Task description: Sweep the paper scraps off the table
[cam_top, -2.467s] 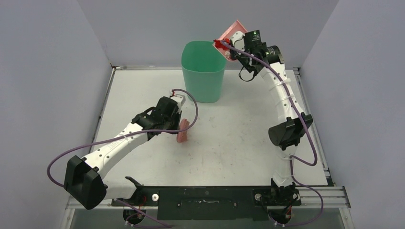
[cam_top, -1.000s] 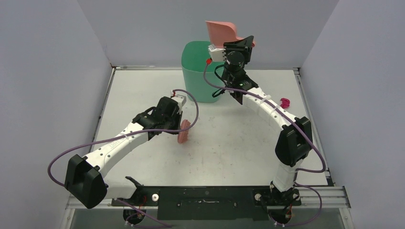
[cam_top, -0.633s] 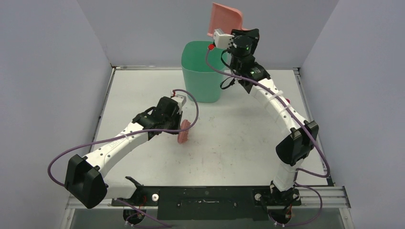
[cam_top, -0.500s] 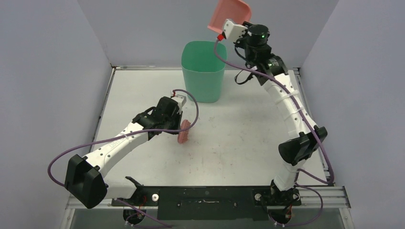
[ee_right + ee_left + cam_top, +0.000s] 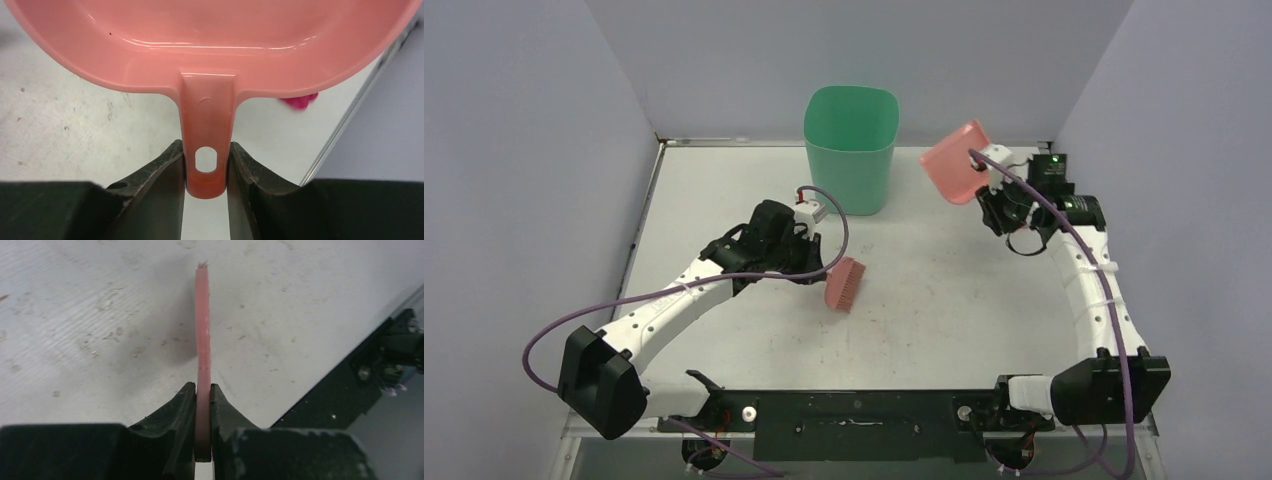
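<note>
Your right end effector [image 5: 206, 150] grips the empty dustpan [image 5: 215, 45]; left end effector [image 5: 202, 390] grips the brush [image 5: 202, 330]. One magenta scrap [image 5: 299, 101] is left by the table's [image 5: 944, 300] right edge.

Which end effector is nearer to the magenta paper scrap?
Right. The right end effector, holding the dustpan, hovers just short of the magenta scrap; the left end effector, holding the brush, is far to its left, over the table middle.

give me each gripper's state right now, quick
left gripper: closed, holding the pink hand brush
right gripper: closed, holding the pink dustpan by its handle
</note>
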Action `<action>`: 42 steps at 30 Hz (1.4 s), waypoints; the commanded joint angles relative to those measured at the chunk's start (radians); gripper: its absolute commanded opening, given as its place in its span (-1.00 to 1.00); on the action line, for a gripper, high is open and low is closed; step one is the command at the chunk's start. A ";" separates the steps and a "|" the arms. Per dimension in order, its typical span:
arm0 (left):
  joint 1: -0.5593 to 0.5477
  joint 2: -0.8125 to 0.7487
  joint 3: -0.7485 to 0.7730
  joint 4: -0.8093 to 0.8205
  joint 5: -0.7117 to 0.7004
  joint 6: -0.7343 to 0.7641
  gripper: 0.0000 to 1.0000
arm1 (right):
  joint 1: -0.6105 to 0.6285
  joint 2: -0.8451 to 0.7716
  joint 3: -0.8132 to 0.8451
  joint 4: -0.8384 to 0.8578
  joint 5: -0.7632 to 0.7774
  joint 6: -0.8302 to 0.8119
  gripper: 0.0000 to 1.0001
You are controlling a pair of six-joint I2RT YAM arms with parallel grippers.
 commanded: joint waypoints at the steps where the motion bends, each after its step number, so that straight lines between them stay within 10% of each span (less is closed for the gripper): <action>1: -0.012 -0.076 -0.026 0.236 0.296 -0.094 -1.00 | -0.166 -0.209 -0.189 0.071 -0.079 0.183 -0.89; 10: -0.152 0.000 0.030 0.587 0.048 -0.411 -1.00 | -0.304 -0.497 -0.396 0.169 0.076 0.404 -0.89; 25: -0.322 0.868 0.735 0.957 -0.141 -0.756 -1.00 | -0.319 -0.568 -0.364 0.225 0.220 0.511 -0.89; 36: -0.344 1.587 1.633 0.807 -0.236 -1.129 -1.00 | -0.326 -0.558 -0.395 0.236 0.263 0.465 -0.89; 42: -0.351 1.602 1.574 0.749 -0.390 -1.187 -1.00 | -0.330 -0.541 -0.382 0.230 0.270 0.448 -0.89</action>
